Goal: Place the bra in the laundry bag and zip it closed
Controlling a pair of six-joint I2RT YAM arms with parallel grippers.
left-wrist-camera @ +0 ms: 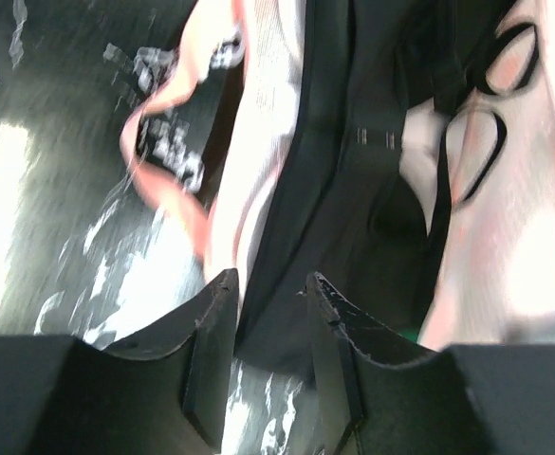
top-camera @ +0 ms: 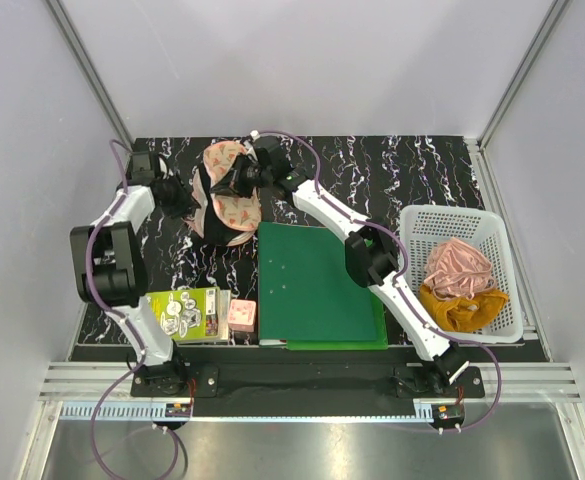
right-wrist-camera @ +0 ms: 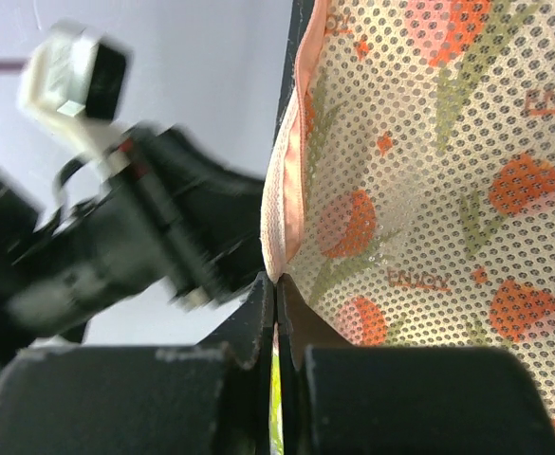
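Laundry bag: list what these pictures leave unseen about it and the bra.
Zip: top view, too small and under the right gripper; right wrist view shows only the bag's mesh and rim.
Whole bra: left wrist view crops and blurs it.
Whether the left gripper pinches the bra: black on black, left wrist view.

Both arms extend forward; left claw point(left-wrist-camera: 270, 294) part open, right claw point(right-wrist-camera: 275, 284) pinched tight.
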